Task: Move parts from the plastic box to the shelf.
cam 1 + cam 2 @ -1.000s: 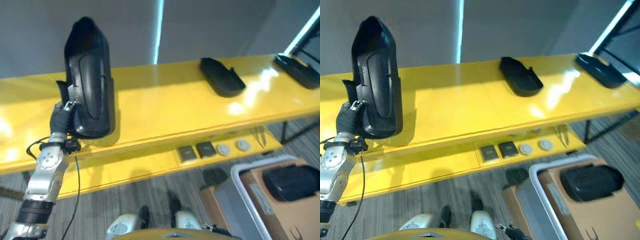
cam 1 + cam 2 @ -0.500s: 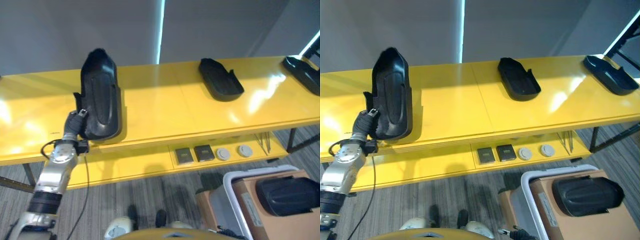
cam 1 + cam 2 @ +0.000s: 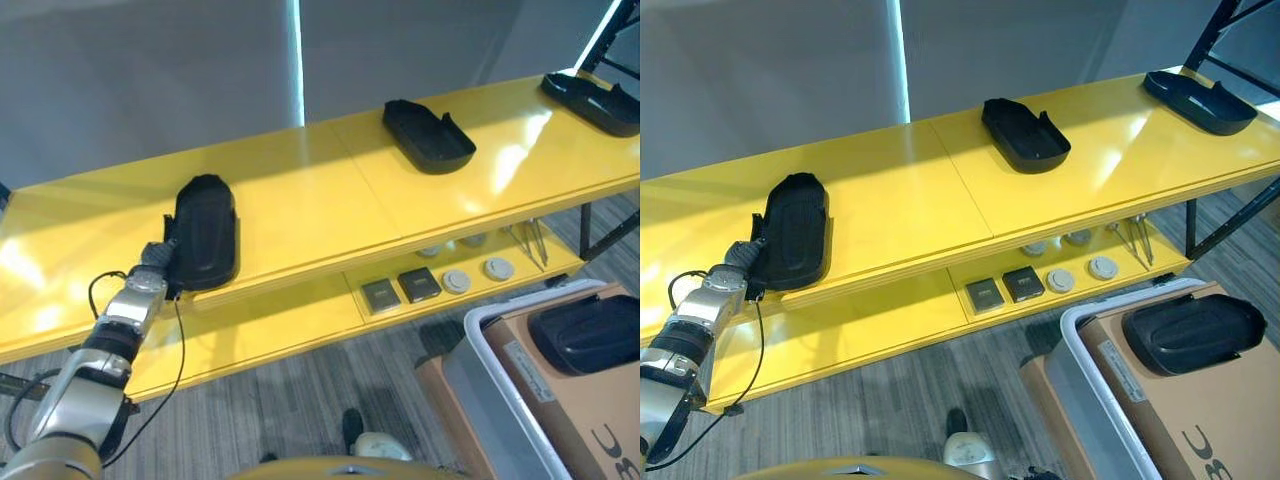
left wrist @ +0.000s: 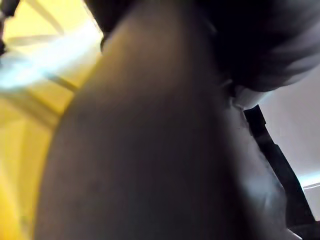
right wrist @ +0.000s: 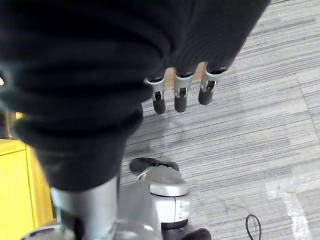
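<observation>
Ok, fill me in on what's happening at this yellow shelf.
The robot is stocking the yellow shelf with black plastic parts. Its left hand is at the near end of a black part lying flat on the top board; the grip itself is hidden. Two more parts lie further right. Another waits on the cardboard box. The right hand hangs idle over the floor.

Right hand (image 5: 180, 95) above grey carpet (image 5: 260, 130)

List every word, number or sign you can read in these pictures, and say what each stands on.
Dark print on the cardboard box: cut off by the picture's edge, only "BC" readable.
Pale label on that box's side: too small to read.
On the shelf and the black parts: no text to be seen.
</observation>
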